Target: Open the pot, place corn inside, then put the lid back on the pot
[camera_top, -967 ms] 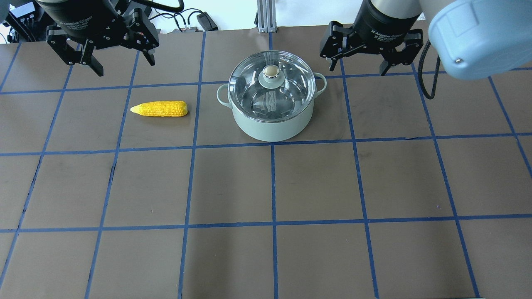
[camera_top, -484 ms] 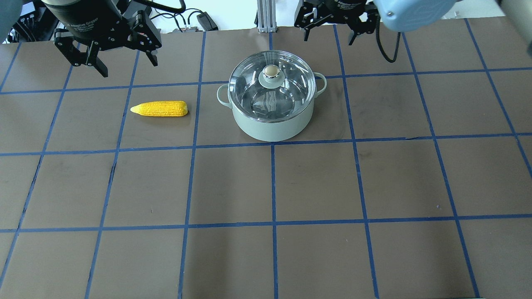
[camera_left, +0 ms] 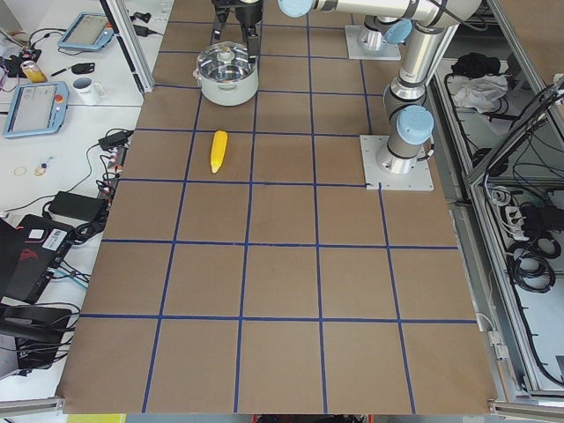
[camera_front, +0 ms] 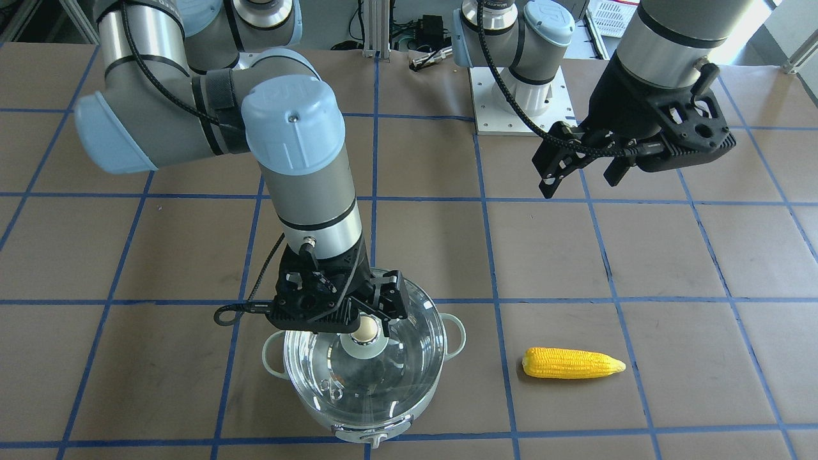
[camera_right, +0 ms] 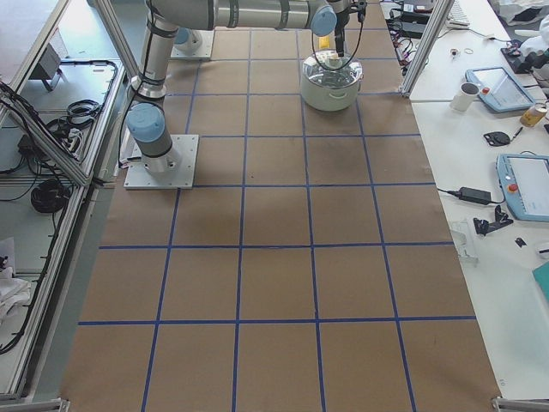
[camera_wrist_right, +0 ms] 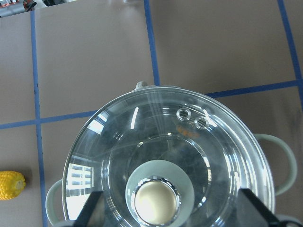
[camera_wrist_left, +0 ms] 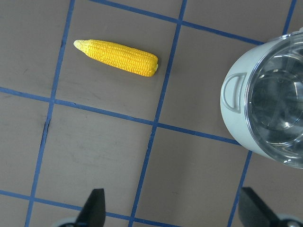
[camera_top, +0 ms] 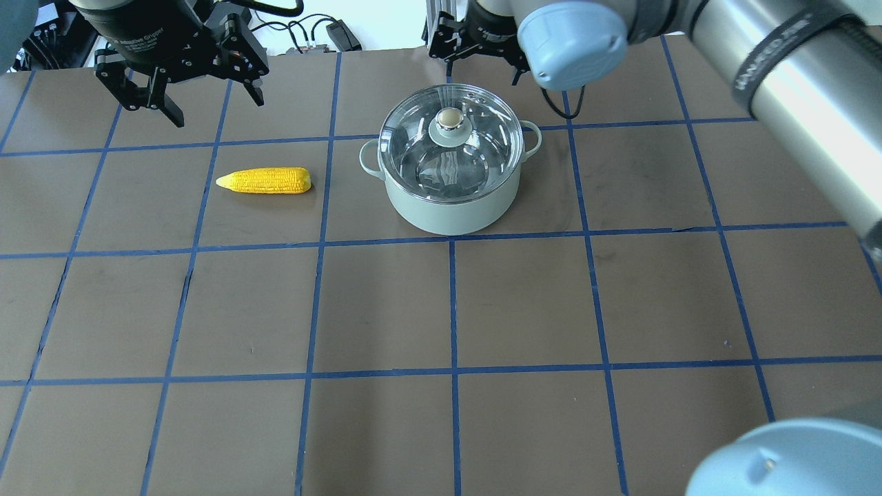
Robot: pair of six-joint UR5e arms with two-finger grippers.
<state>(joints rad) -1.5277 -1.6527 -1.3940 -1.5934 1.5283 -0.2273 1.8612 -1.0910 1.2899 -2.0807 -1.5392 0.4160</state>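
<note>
— Facing the robot?
— The domed glass lid (camera_front: 383, 377) covers the grey-green pot (camera_front: 418, 415), with only shiny steel showing inside. The right gripper (camera_front: 367, 314) hangs spread over the beige knob (camera_front: 365, 331).
— Overhead?
— The bumpy, tapered yellow corn (camera_top: 263, 181) lies on the table (camera_top: 524, 303) near the pot's left. The left gripper (camera_top: 213, 103) is agape, well apart.

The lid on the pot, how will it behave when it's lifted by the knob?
The lid is clear glass, so probably fragile and fairly heavy. Its knob looks smooth and rounded, so fingers may slip. Held at the centre, it should hang level.
</note>
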